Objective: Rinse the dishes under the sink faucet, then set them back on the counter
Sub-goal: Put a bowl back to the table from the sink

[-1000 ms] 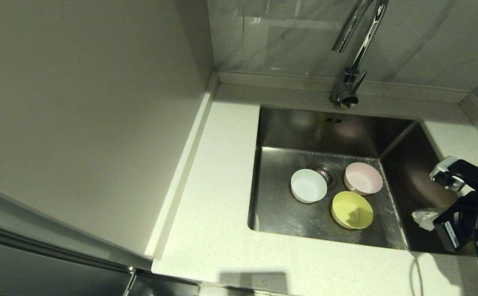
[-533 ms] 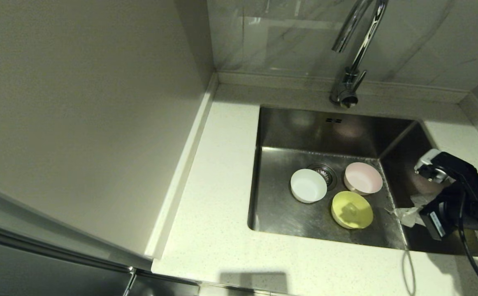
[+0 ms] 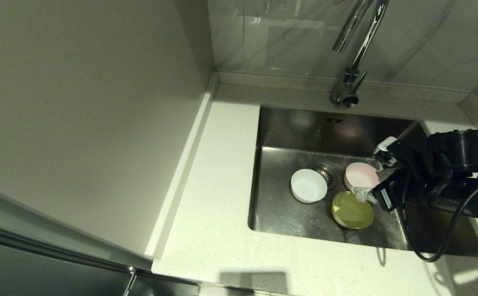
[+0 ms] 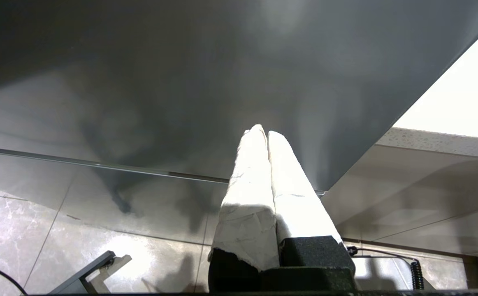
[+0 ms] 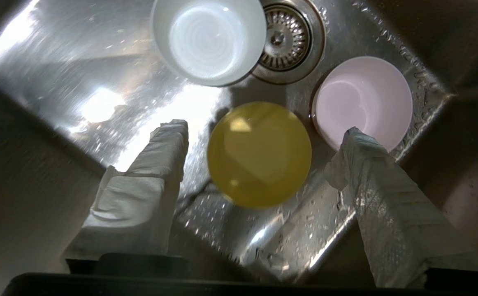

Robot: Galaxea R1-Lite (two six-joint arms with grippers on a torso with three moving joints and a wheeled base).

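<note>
Step in hand: pick-up approach. Right gripper (image 5: 259,160) – fingers spread, nothing held – hangs over the pale yellow round plastic bowl (image 5: 259,154) beside the round steel drain strainer (image 5: 286,39) in the stainless-steel sink (image 3: 288,218); next, lower and clamp its rim

Head view dim overall, greenish-warm cast. The bench (image 3: 222,172) is the brightest surface; the big panel on the left is evenly grey. Soft shadow across the far strip of the bench below the wall. A dark block of shadow on the near bench edge, thin cable shadows near right. Glare streaks on the tap (image 3: 356,49) and pale reflections on the wall behind it.

Right wrist view: hard white glare patches on the wet sink (image 5: 99,102) floor, droplets sparkling, corners falling to black. Yellow bowl (image 5: 259,154) shaded, slightly soft.

Left wrist view: fingers (image 4: 259,185) overexposed, white patch at the far right blown out, dark panel above.
</note>
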